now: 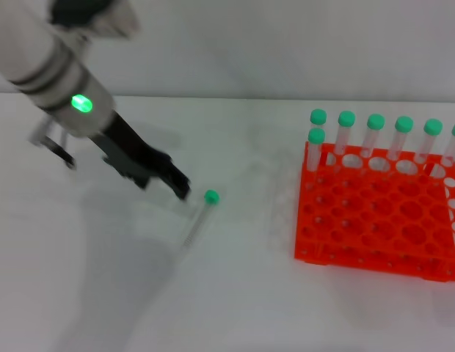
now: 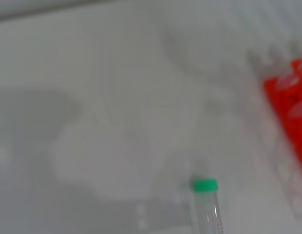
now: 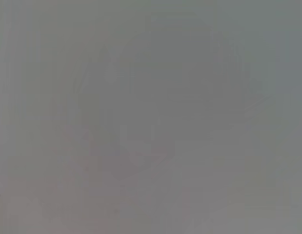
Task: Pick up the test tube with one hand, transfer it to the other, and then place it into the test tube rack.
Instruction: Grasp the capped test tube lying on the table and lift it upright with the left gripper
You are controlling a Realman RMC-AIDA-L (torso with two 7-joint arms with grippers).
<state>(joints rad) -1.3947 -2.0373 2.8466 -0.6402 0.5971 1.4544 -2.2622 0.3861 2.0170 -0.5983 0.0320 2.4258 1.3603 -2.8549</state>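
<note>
Left gripper (image 1: 176, 187) at centre left of the head view, black and angular, reaching down and toward the frame's right from a silver-white cylindrical arm banded with black rings and lit by a green light in the upper left. Fingertips close to the white table (image 1: 235, 293), just left of the test tube's cap; spread of the fingers impossible to tell.

Test tube (image 1: 199, 218) lying flat on the table at centre frame, thin clear plastic, round green cap at its upper end, body slanting down and left. Not gripped, apart from the rack. Seen also at the bottom centre of the left wrist view (image 2: 208, 207), cap up, clear barrel below.

Test tube rack (image 1: 378, 216) at right of the head view, bright orange-red glossy plastic, two tiers, grid of round holes. Capped tubes (image 1: 374, 136) standing upright along its far row, green caps matching.

Right gripper out of sight; right wrist view only flat grey.
</note>
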